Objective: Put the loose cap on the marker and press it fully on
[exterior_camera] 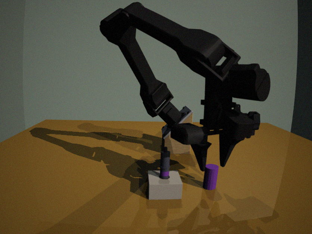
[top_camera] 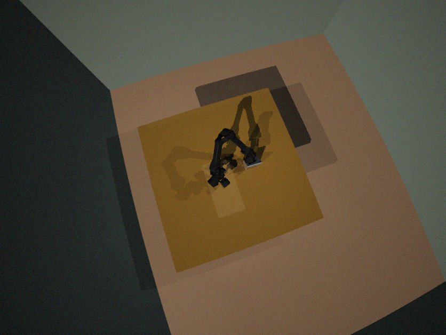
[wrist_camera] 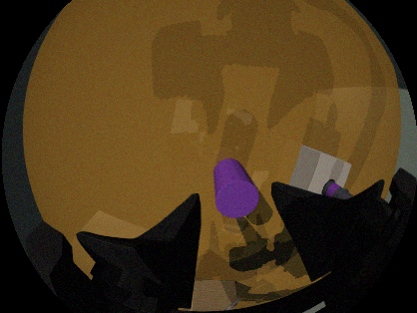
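Note:
The purple cap (exterior_camera: pixel 210 176) (wrist_camera: pixel 233 188) stands upright and loose on the table. My gripper (exterior_camera: pixel 214 166) (wrist_camera: pixel 236 193) (top_camera: pixel 218 182) is open and points straight down, its fingertips just above the cap's top, one on each side. Nothing is between the fingers. The dark marker (exterior_camera: pixel 165 166) (wrist_camera: pixel 335 189), with a purple band at its base, stands upright in the grey holder block (exterior_camera: pixel 165 188) (wrist_camera: pixel 319 169), to the cap's left in the exterior view. In the top view the arm hides the cap and the marker.
A tan wooden block (exterior_camera: pixel 179 146) carries the arm's base behind the holder. The arm's links arch high over the marker. The ochre table (exterior_camera: pixel 62 181) (top_camera: pixel 252 223) (wrist_camera: pixel 107 121) ends in edges all round; the floor (top_camera: pixel 324 270) lies below.

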You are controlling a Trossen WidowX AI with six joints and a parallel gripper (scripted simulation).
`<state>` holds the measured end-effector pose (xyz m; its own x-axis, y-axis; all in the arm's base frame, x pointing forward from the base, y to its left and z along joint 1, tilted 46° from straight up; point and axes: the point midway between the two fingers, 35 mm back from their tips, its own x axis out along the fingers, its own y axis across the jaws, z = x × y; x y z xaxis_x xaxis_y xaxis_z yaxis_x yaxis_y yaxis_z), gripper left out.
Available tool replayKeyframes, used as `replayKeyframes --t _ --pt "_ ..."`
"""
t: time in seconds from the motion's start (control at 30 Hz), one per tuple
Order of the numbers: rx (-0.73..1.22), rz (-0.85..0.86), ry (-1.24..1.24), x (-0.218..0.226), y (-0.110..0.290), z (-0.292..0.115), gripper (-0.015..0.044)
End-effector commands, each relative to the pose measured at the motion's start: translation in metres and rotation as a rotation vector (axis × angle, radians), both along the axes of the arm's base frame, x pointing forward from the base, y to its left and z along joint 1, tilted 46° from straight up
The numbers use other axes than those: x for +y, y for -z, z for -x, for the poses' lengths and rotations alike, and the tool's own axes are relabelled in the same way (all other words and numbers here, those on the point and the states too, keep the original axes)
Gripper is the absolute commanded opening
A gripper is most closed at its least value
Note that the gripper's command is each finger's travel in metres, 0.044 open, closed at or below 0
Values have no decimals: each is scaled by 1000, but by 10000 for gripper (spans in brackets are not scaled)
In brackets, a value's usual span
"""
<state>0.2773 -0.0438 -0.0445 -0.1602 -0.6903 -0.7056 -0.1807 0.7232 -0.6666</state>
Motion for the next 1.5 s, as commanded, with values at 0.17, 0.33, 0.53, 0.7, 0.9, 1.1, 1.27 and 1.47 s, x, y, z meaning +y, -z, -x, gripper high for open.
replayKeyframes --t 0.17,0.33,0.53,0.7,0.9,1.1,1.27,1.47 --pt "12 7 0 -13 12 5 253" --pt "12 8 0 -18 18 7 253" --pt "13 9 0 -23 22 9 253" --pt "13 9 0 -23 22 9 174" --pt "13 9 0 -23 22 9 115" --pt "12 8 0 -21 22 8 36" --pt "12 6 0 -11 12 5 0" --pt "12 5 -1 2 0 1 0"
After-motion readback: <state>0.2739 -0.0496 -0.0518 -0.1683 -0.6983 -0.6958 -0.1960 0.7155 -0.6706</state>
